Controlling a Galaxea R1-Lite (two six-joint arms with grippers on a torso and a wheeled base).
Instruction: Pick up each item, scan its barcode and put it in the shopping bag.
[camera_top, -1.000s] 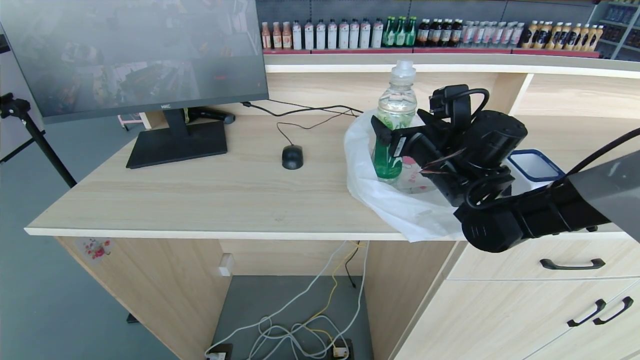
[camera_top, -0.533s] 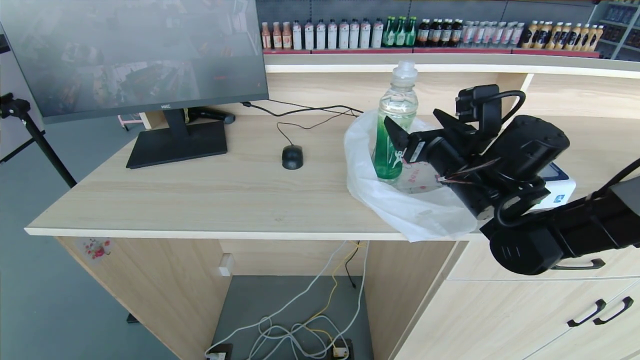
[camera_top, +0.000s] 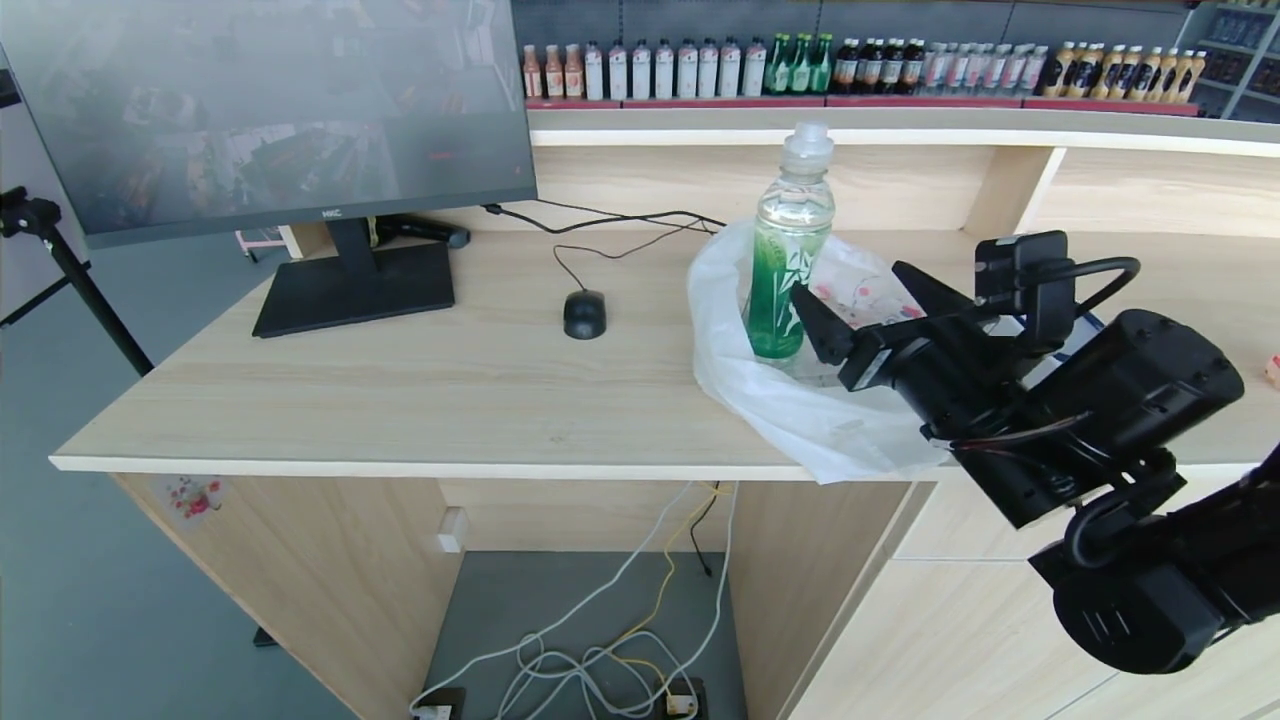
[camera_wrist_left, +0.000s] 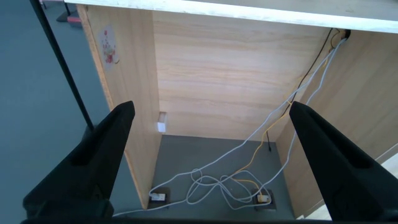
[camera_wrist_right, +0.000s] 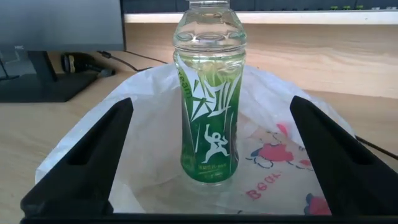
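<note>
item under inspection: bottle (camera_top: 790, 250), clear with a green label and a pale cap; standing upright inside the shopping bag (camera_top: 800, 425), its base on the bag's bottom; the white bag lies open on the desk (camera_top: 400, 400) towards the robot's right side, its near fold hanging over the front edge; pink print shows on the bag's inner wall.

right end effector (camera_top: 847, 280): fingers spread wide, gripping nothing; held above the bag on the bottle's right, near it but apart from it (the right wrist view places the bottle centred between the two fingers, farther off, untouched).

left end effector (camera_wrist_left: 208, 112): fingers wide apart, empty; held low in front of the desk, facing the recess beneath it, where loose cables (camera_wrist_left: 230, 183) lie on the floor.

other findings: monitor (camera_top: 270, 100) on its stand at the desk's left; black mouse (camera_top: 585, 313) between the monitor stand and the bag, well apart from both; a wire runs from the mouse towards the back of the desk; a shelf (camera_top: 850, 102) behind the desk carries a row of drinks.
</note>
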